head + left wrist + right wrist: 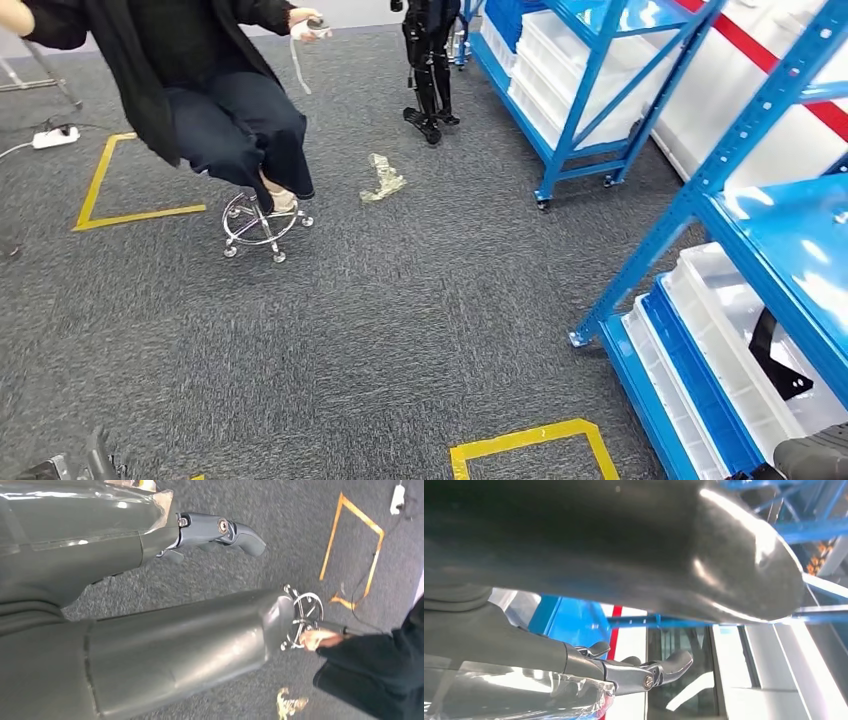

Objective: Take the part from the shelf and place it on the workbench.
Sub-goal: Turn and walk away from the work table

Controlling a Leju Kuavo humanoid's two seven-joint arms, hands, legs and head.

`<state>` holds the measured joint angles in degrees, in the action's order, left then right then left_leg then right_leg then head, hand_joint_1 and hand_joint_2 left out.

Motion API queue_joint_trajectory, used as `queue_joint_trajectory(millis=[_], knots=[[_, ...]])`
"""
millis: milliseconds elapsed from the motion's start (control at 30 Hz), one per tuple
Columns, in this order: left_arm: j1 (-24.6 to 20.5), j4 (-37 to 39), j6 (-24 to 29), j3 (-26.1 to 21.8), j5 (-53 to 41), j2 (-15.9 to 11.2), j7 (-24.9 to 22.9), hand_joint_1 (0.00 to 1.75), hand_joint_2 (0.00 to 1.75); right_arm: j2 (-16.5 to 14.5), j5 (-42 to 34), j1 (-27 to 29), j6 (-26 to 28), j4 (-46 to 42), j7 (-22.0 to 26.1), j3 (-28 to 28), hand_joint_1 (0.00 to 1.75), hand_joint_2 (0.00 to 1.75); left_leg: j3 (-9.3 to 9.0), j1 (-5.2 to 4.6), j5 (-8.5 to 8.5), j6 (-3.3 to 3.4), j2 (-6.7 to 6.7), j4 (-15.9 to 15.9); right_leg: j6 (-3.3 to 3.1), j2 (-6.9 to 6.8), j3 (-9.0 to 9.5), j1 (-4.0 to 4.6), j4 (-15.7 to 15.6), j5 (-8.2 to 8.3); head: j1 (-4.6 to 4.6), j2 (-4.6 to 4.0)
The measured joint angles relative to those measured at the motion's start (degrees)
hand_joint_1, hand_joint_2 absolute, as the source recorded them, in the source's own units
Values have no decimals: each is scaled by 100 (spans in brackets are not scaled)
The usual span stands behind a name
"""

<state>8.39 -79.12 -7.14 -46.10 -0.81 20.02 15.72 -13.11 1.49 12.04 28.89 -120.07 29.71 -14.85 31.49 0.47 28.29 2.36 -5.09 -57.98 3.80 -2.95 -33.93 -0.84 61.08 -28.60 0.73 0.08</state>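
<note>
the robot's left hand point(215, 532) hangs over grey carpet point(400, 320), fingers loosely extended and holding nothing. its right hand point(639, 672) reaches out beside a blue shelf point(740, 215), fingers apart and likewise holding nothing. in the head view a black bracket-shaped part point(772, 355) lies in a white bin point(720, 345) on the shelf's lowest level. a person in black point(190, 80) sits on a wheeled stool point(262, 222), near yellow floor tape point(100, 180) and a crumpled scrap of clear plastic point(382, 178).
</note>
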Motion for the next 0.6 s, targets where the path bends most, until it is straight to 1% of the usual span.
queue_joint_trajectory(millis=[33,67,100,133,167,200,233,267,300,333,367,400,433,467,500,533,567,600], knots=[[-9,8,-1,-3,0,-2,1,0,0,-7,2,-1,0,-5,0,0,0,0,-22,-15,16,-32,-47,-2,-26,-100,125,16,-225,66,-7,1],[-17,14,-1,-5,-2,-3,1,0,0,-13,3,0,0,-8,0,-2,0,0,-48,-29,32,-67,-96,0,-68,-156,164,35,-310,92,-12,0],[-26,20,-4,-8,-3,-3,1,0,0,-19,6,3,1,-12,0,-4,0,0,-76,-32,44,-104,-153,11,-111,-113,153,59,-306,106,-20,0],[-40,27,-15,-11,-10,-3,2,0,0,-24,16,7,3,-23,1,-5,0,0,-90,-23,56,-141,-207,18,-161,-34,159,42,-313,119,-27,0],[-57,36,-29,-15,-18,-3,5,0,0,-30,32,13,7,-37,1,-9,0,0,-91,-5,92,-178,-170,-5,-198,34,171,20,-329,134,-32,-1],[-76,45,-46,-27,-27,-3,15,0,0,-36,54,16,13,-55,0,-12,0,0,-55,16,180,-209,-56,-105,-240,104,187,-6,-344,155,-44,0],[-96,61,-65,-51,-38,-3,29,0,0,-46,80,18,18,-69,-2,-10,0,0,36,33,323,-231,110,-317,-274,168,205,-39,-357,174,-57,-1],[-115,83,-74,-92,-44,-2,50,0,0,-59,109,20,21,-75,-3,-2,0,0,178,47,510,-242,303,-652,-296,231,200,-40,-358,182,-70,0],[-129,110,-73,-151,-47,-1,69,0,0,-69,135,20,18,-78,-5,14,0,0,368,51,696,-243,422,-1053,-315,304,197,-32,-356,188,-79,0],[-138,136,-56,-216,-38,1,85,0,0,-78,159,23,5,-75,-8,36,0,0,545,50,809,-243,482,-1395,-322,387,196,-21,-355,189,-81,-1],[-142,156,-17,-281,-10,1,100,0,0,-83,180,25,-18,-73,-13,61,0,0,665,50,827,-238,509,-1596,-326,473,198,-9,-353,189,-81,-1],[-142,165,49,-340,45,1,111,0,0,-83,195,24,-49,-66,-24,88,0,0,684,51,722,-228,524,-1571,-325,558,206,-1,-350,188,-82,-1],[-133,163,142,-379,138,-1,120,0,0,-82,206,14,-86,-53,-38,122,0,0,590,54,514,-216,556,-1308,-324,641,216,0,-347,188,-81,-1],[-111,147,269,-403,274,-2,126,0,0,-79,216,-6,-120,-32,-54,166,0,0,435,62,281,-202,636,-922,-323,720,224,0,-343,187,-85,-1],[-75,115,416,-414,436,-3,126,0,0,-73,225,-37,-145,-2,-72,218,0,0,275,72,109,-190,749,-532,-314,796,220,18,-331,182,-85,-1],[-23,73,568,-411,604,-4,122,0,0,-61,232,-73,-163,36,-85,279,0,0,158,76,4,-178,837,-242,-297,866,205,28,-323,181,-84,0],[33,25,720,-403,762,-3,120,0,0,-42,236,-105,-174,75,-97,344,0,0,104,71,-22,-165,894,-95,-273,925,183,35,-319,184,-82,-1],[97,-29,889,-381,917,-2,122,0,0,-12,233,-136,-179,123,-107,416,0,0,90,55,-7,-146,883,-56,-239,985,159,38,-326,193,-80,0]])
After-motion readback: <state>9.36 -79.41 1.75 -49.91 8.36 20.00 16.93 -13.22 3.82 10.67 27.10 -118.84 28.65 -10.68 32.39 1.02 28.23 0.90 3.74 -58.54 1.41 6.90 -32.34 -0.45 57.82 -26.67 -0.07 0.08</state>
